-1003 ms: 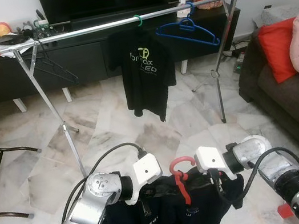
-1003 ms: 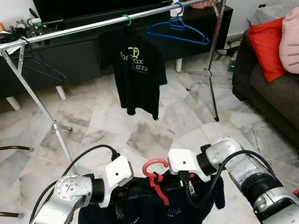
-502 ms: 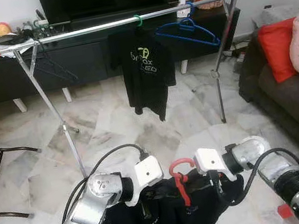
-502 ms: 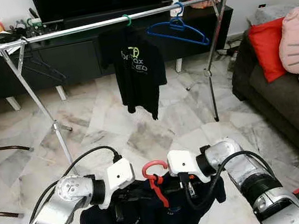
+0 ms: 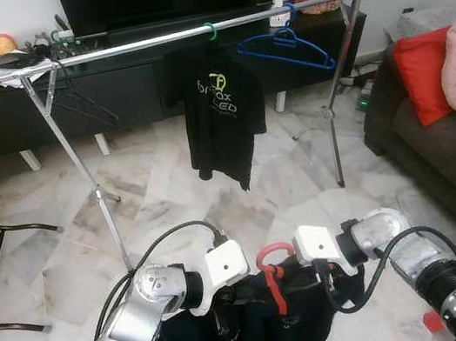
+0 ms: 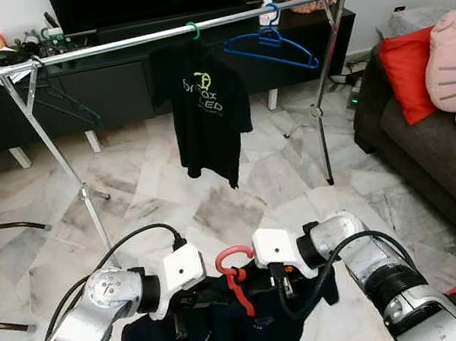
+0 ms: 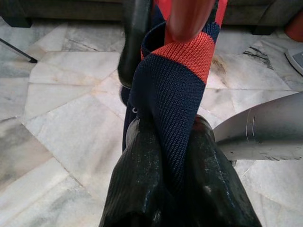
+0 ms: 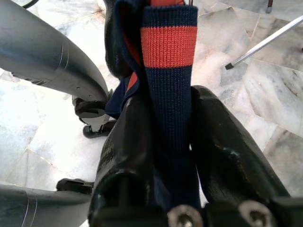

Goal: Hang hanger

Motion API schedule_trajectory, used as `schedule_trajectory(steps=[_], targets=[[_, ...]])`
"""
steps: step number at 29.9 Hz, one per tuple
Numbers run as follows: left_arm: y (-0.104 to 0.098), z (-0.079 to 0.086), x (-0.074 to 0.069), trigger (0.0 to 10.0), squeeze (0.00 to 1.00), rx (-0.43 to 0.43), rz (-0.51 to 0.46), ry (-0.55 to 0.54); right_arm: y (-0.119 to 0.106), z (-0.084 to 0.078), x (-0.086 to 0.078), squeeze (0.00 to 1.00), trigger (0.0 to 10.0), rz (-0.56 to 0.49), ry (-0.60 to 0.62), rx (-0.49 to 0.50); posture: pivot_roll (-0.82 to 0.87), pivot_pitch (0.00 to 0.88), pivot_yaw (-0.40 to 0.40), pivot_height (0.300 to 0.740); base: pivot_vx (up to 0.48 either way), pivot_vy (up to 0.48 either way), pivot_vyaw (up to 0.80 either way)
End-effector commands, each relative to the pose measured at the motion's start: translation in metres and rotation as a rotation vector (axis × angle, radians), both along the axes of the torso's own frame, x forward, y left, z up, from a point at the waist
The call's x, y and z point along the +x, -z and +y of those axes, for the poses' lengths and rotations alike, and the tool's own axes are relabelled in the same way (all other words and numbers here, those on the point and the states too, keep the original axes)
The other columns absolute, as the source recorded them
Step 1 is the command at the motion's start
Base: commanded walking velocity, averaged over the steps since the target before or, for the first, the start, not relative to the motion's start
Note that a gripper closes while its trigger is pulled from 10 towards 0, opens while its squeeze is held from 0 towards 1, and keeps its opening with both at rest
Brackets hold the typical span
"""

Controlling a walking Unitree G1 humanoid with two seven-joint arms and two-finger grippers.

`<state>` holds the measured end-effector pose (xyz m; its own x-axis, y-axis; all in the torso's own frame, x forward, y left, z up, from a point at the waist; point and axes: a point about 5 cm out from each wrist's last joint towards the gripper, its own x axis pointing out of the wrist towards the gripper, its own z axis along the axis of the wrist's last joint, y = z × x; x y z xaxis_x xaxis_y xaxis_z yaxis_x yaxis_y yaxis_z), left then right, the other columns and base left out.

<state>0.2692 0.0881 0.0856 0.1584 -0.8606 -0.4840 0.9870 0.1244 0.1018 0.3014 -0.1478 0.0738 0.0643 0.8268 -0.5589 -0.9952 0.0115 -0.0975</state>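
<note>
A red hanger (image 5: 268,269) carrying a dark shirt (image 5: 264,323) is gripped by the left hand (image 5: 223,317) and right hand (image 5: 336,279); the rail (image 5: 186,34) lies ahead, higher, parallel.

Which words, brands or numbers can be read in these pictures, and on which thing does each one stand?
Black T-shirt hanging on the clothes rail: a pale logo with two lines of print, too blurred to read with certainty.
Dark shirt on the red hanger, held by the left gripper and right gripper: small pale print, too small to read.
No other text is legible.
</note>
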Motion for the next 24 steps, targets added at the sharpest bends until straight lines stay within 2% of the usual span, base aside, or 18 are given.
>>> schedule_trajectory(steps=[1,14,20,24], targets=[[0.008,-0.004,-0.007,0.0,0.0,0.023,0.033,0.036,-0.018,0.0,0.014,1.0,10.0,-0.077,0.04,0.035,0.0,0.0,-0.05,0.74,0.0,0.0,0.0],[0.016,0.003,-0.001,0.0,0.0,0.063,-0.005,-0.03,-0.016,-0.007,0.014,1.0,10.0,-0.085,0.045,-0.031,0.0,0.0,-0.051,0.74,0.0,0.0,0.0],[0.017,0.005,0.002,0.0,0.0,0.039,-0.017,-0.087,-0.015,-0.012,0.012,1.0,10.0,-0.069,0.036,-0.041,0.0,0.0,-0.051,0.74,0.0,0.0,0.0],[0.018,0.005,0.008,0.0,0.0,0.018,-0.058,-0.151,-0.015,-0.018,0.01,1.0,10.0,-0.058,0.037,-0.056,-0.01,0.0,-0.051,0.74,0.0,0.0,0.0]])
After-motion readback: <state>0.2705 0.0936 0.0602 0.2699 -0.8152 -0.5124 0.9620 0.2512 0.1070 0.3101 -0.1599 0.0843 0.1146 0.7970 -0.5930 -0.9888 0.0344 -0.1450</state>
